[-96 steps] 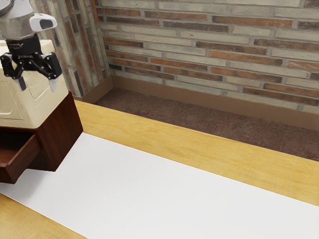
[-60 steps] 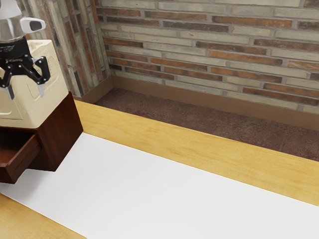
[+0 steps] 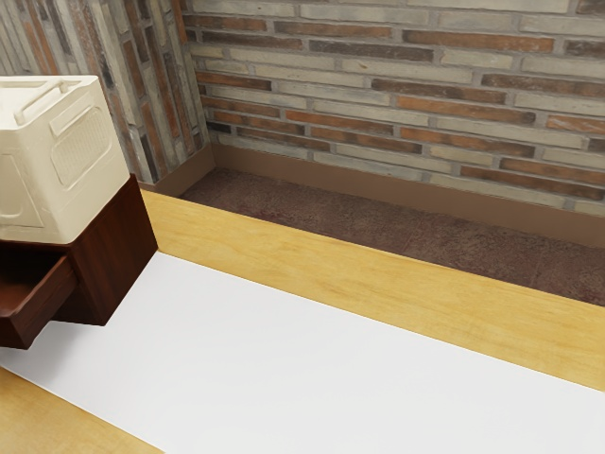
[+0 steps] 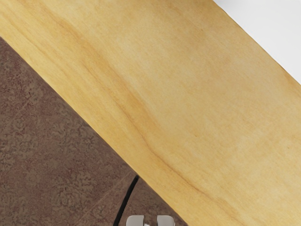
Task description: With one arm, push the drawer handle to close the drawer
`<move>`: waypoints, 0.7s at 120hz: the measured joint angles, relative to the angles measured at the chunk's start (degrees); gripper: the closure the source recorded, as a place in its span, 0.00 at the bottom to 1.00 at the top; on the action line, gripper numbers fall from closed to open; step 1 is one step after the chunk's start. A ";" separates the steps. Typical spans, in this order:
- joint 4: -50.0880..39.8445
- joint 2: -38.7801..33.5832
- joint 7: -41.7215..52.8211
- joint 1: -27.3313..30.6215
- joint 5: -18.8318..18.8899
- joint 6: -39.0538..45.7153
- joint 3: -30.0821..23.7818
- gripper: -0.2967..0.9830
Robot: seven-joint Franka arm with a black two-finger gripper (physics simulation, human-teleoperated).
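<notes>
At the exterior view's left edge, below the middle, the drawer (image 3: 45, 301) stands pulled out of the dark wooden cabinet (image 3: 113, 253), with a cream crate (image 3: 59, 184) on top. In the wrist view, the gripper (image 4: 150, 221) is open, its two pale tips apart, and the wooden table (image 4: 164, 94) borders a brown floor (image 4: 47, 141)

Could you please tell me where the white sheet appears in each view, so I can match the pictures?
Exterior view: the white sheet spreads from the drawer cabinet toward the exterior view's right.
Wrist view: the white sheet is a corner piece, across the yellow wood from the brown floor.
Shared landmark: the yellow wood between sheet and floor.
</notes>
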 joint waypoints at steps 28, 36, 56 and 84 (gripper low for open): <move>-3.39 3.62 17.59 9.45 7.53 10.16 1.58 0.84; -3.43 6.85 22.45 12.27 8.28 13.91 2.04 0.84; -6.64 7.72 32.72 13.63 9.06 24.83 4.36 0.84; -8.52 6.53 44.23 20.16 9.29 32.83 9.11 0.84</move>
